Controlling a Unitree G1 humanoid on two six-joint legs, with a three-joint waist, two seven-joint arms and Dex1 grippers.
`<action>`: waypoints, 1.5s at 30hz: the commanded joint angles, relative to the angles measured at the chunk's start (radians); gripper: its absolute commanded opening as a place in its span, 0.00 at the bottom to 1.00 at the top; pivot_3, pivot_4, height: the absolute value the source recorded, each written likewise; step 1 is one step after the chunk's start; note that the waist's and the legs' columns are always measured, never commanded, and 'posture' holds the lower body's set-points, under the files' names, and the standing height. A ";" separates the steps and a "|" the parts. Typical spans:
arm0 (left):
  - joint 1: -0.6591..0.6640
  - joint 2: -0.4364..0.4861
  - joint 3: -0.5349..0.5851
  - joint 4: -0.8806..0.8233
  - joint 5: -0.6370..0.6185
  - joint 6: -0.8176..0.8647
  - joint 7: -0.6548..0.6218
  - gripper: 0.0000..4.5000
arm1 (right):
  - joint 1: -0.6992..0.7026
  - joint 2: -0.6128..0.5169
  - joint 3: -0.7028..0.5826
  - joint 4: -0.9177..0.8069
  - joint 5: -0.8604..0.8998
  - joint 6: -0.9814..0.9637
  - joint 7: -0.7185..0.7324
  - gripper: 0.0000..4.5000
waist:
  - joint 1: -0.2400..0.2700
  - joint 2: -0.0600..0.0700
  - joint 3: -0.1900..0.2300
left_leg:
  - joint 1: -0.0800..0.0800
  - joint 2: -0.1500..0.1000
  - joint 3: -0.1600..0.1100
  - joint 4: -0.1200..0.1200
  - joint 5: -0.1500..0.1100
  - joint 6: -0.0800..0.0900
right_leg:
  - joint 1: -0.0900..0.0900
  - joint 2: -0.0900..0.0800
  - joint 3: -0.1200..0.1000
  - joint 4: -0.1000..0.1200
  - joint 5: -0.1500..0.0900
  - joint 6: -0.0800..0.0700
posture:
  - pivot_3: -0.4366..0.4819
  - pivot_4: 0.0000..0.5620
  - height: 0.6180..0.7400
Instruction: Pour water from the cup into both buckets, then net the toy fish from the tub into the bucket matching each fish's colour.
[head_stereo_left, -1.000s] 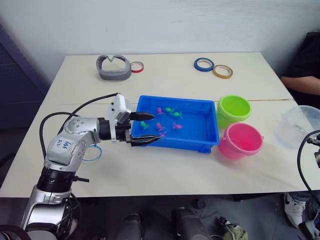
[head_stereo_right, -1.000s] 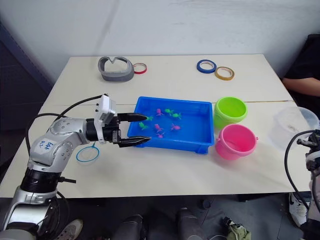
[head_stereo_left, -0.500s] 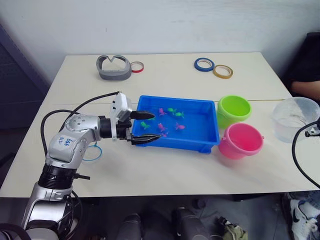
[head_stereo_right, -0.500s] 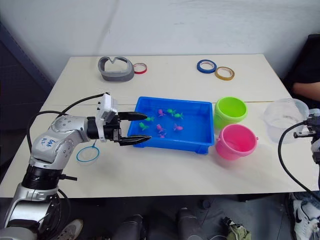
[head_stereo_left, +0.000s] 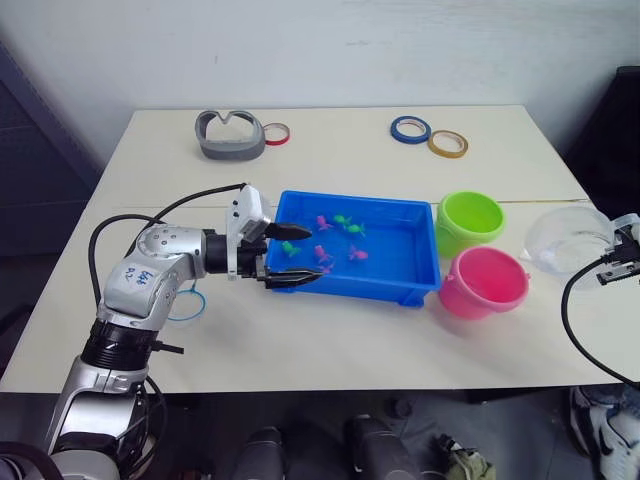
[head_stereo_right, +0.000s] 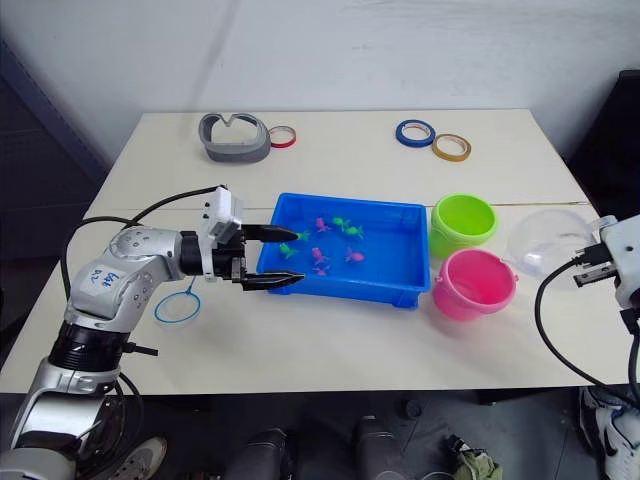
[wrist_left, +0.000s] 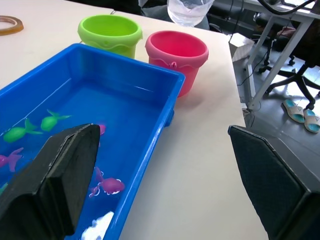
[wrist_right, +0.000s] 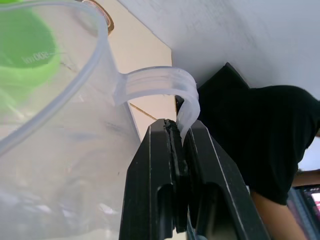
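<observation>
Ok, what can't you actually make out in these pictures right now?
- Water level in the cup: head views, see-through plastic.
- Exact count of toy fish in the tub: head views too small; left tool covers some.
- Net: handle hidden behind left arm.
- Person: cut off by the right wrist view's edge.

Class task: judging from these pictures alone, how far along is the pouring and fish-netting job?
Early. Done: the right gripper is shut on the handle of the cup. In hand: the cup is tipped toward the pink bucket. Left: the green bucket, then netting; the toy fish lie in the tub, the net on the table, the left gripper open.
</observation>
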 joint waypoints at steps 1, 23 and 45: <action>-0.028 -0.006 -0.002 -0.003 0.014 -0.017 -0.004 1.00 | -0.008 -0.025 -0.007 -0.060 -0.045 -0.031 -0.001 0.01 | 0.000 0.000 0.000 | 0.000 0.000 0.000 0.000 0.000 0.000 | 0.000 0.000 0.000 0.000 0.000 0.000 | 0.48 0.27 1.00; -0.025 -0.027 -0.008 -0.009 0.025 -0.020 -0.002 1.00 | -0.005 -0.036 0.067 -0.040 -0.283 -0.144 -0.011 0.01 | 0.016 0.000 0.000 | -0.003 0.000 0.000 0.009 -0.001 0.001 | 0.000 0.000 0.000 0.002 0.001 0.001 | 0.48 0.27 1.00; -0.009 -0.025 -0.007 -0.020 0.030 -0.028 0.011 1.00 | -0.065 -0.051 0.108 0.010 -0.436 -0.229 -0.063 0.01 | 0.016 0.000 0.000 | -0.003 0.000 0.000 0.010 -0.001 0.002 | 0.000 0.000 0.000 0.003 0.001 0.001 | 0.48 0.27 1.00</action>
